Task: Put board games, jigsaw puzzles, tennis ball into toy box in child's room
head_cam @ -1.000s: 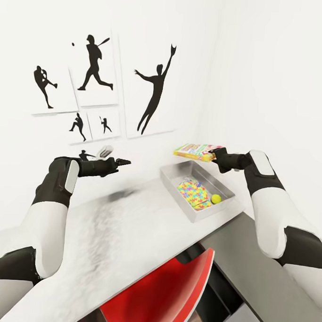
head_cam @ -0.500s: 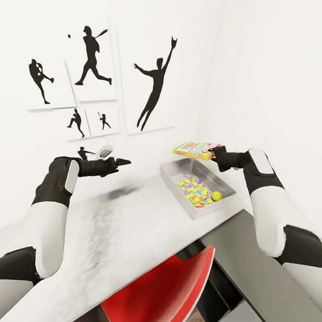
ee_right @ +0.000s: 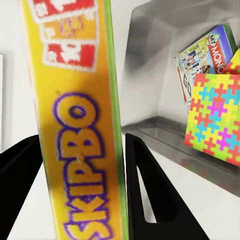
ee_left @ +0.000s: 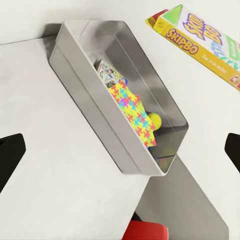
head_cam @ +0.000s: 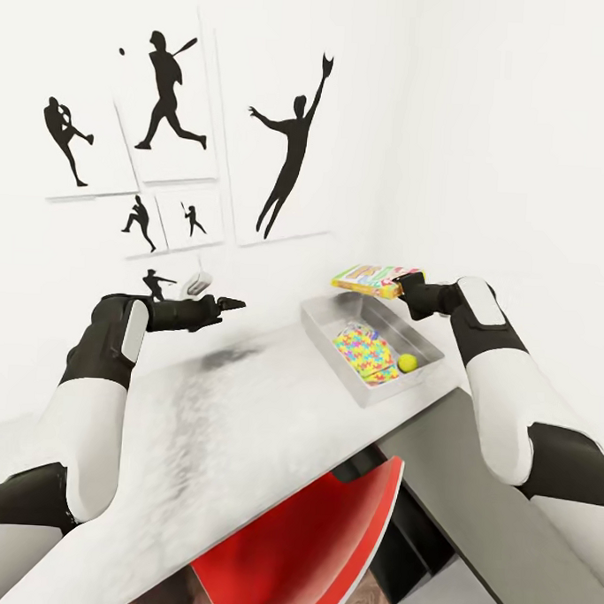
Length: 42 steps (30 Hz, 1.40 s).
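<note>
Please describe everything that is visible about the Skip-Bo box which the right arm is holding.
The Skip-Bo box is a flat rectangular game box, cardboard by its look. Its long side is yellow with purple "SKIPBO" lettering, and its cover is printed in white, green and red. The right tool is shut on one end of it, a black finger on each side. The box hangs almost level in the air, above the far end of the toy box, and touches only the tool. It is closed and looks undamaged.

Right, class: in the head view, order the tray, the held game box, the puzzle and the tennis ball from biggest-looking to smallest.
1. Tray
2. Game box in the right gripper, and the puzzle: they look too alike in size to rank, and the box is held higher, nearer the camera.
3. Tennis ball
</note>
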Available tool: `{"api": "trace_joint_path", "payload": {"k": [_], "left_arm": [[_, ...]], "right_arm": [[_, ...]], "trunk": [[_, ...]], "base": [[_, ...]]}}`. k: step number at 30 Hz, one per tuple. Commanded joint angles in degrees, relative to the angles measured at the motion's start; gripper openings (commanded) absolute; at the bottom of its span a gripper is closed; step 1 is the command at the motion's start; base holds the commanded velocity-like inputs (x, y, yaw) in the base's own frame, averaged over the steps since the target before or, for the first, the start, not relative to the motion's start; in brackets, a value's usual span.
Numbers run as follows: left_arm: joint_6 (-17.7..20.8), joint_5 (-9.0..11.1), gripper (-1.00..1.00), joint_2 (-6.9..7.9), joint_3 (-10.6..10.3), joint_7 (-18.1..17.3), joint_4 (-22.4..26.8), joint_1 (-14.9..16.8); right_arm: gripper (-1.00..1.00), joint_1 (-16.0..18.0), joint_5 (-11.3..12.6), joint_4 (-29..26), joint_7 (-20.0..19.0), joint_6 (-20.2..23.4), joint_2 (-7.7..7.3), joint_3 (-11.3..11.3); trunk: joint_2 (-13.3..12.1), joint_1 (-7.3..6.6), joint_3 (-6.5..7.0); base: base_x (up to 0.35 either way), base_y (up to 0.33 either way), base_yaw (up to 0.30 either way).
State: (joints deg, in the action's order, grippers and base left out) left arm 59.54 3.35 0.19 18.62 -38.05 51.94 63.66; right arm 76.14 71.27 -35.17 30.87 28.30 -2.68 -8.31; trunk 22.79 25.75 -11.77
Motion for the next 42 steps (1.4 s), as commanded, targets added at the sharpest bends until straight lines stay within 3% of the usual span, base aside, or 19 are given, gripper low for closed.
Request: {"api": "trace_joint_path", "payload": {"k": [1, 7, 15, 42], "left_arm": [[0.5, 0.3, 1.0, -0.01, 0.1, 0.1, 0.0, 0.1], [0.5, 0.3, 1.0, -0.01, 0.1, 0.1, 0.0, 0.1], [0.5, 0.3, 1.0, -0.01, 0.1, 0.1, 0.0, 0.1], [0.5, 0.4, 1.0, -0.22, 0.1, 0.1, 0.4, 1.7]], "right_arm": [[-1.0, 0.1, 0.5, -0.1, 0.4, 0.0, 0.02, -0.1], [-1.0, 0.1, 0.4, -0.1, 0.4, -0.4, 0.04, 0.0], [-1.0, 0.1, 0.5, -0.1, 0.4, -4.1, 0.12, 0.0], [-1.0, -0.3, 0.6, -0.2, 0.0, -4.3, 0.13, 0.0]], "trunk": [[0.1, 0.03, -0.22], [0.1, 0.03, -0.78], [0.1, 0.03, -1.53], [0.1, 0.03, -4.06]], "base": [[0.0, 0.0, 0.0], [0.0, 0.0, 0.0], [0.0, 0.0, 0.033], [0.0, 0.0, 0.071]]}}
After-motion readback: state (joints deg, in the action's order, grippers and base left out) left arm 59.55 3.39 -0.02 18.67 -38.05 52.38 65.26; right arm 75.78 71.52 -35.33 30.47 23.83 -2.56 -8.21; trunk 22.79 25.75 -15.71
